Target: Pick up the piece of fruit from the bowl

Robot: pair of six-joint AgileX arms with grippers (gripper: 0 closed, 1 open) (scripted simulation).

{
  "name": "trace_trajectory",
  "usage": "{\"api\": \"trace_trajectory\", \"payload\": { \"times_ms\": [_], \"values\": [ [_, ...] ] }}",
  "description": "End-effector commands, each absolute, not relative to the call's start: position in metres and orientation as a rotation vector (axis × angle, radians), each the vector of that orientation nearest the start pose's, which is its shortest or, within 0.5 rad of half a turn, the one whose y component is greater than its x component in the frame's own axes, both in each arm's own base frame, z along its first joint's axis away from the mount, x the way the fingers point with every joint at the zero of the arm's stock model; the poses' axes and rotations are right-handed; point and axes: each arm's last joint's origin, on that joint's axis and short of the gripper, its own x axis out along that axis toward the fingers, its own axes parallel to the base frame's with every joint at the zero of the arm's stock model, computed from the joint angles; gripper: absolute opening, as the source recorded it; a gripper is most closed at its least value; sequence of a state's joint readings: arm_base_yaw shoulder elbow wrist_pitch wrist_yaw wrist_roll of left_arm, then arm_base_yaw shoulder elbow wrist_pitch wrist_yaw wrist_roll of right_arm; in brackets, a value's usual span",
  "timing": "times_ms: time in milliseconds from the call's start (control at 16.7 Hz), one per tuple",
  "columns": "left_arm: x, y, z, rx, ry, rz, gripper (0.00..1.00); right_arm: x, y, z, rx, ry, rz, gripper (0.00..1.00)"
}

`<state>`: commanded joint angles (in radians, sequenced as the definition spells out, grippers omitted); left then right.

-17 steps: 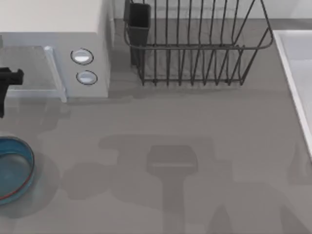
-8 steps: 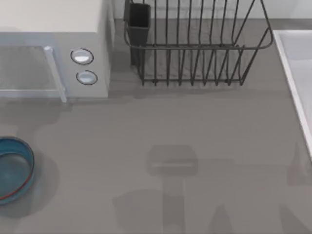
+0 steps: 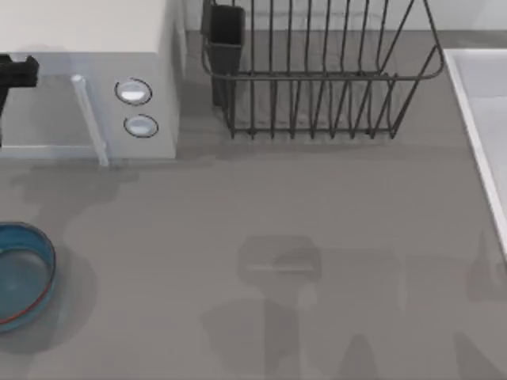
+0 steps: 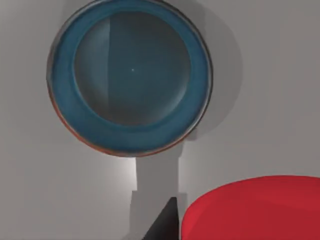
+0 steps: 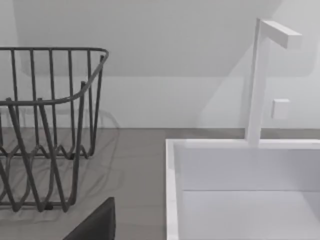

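Observation:
The bowl (image 4: 62, 85) is blue with a reddish rim line and lies far below in the left wrist view, nothing inside it. In the top view the bowl (image 3: 43, 273) sits at the table's left edge. The piece of fruit (image 4: 255, 207), bright red and smooth, hangs close to the left wrist camera, off to one side of the bowl. My left gripper (image 4: 235, 230) is shut on it, with one dark finger (image 4: 165, 222) against its side. A black part of my left arm (image 3: 16, 71) shows at the far left, over the microwave.
A white microwave (image 3: 119, 47) with two round knobs stands at the back left. A dark wire dish rack (image 3: 317, 79) stands at the back middle. A white sink (image 3: 483, 119) with its faucet (image 5: 260, 80) is at the right. My right gripper (image 5: 95, 225) is parked near them.
The black part of my left arm at the left edge now lies farther back than one second ago; half a second ago it was out of frame. The bowl has not moved.

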<state>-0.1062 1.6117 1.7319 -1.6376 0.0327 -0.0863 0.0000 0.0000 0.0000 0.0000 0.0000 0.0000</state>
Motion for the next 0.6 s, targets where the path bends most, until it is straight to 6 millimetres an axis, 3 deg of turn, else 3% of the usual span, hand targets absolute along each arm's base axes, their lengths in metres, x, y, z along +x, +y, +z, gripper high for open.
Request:
{"api": "trace_trajectory", "payload": {
  "times_ms": [180, 360, 600],
  "values": [
    [0.277, -0.077, 0.328, -0.008, 1.544, -0.039, 0.00, 0.106, -0.001, 0.160, 0.000, 0.000, 0.000, 1.00],
    [0.263, -0.131, 0.298, 0.003, 1.564, -0.028, 0.00, 0.106, -0.001, 0.160, 0.000, 0.000, 0.000, 1.00],
    [0.244, -0.168, 0.271, 0.015, 1.571, -0.016, 0.00, 0.106, -0.001, 0.160, 0.000, 0.000, 0.000, 1.00]
  ]
}}
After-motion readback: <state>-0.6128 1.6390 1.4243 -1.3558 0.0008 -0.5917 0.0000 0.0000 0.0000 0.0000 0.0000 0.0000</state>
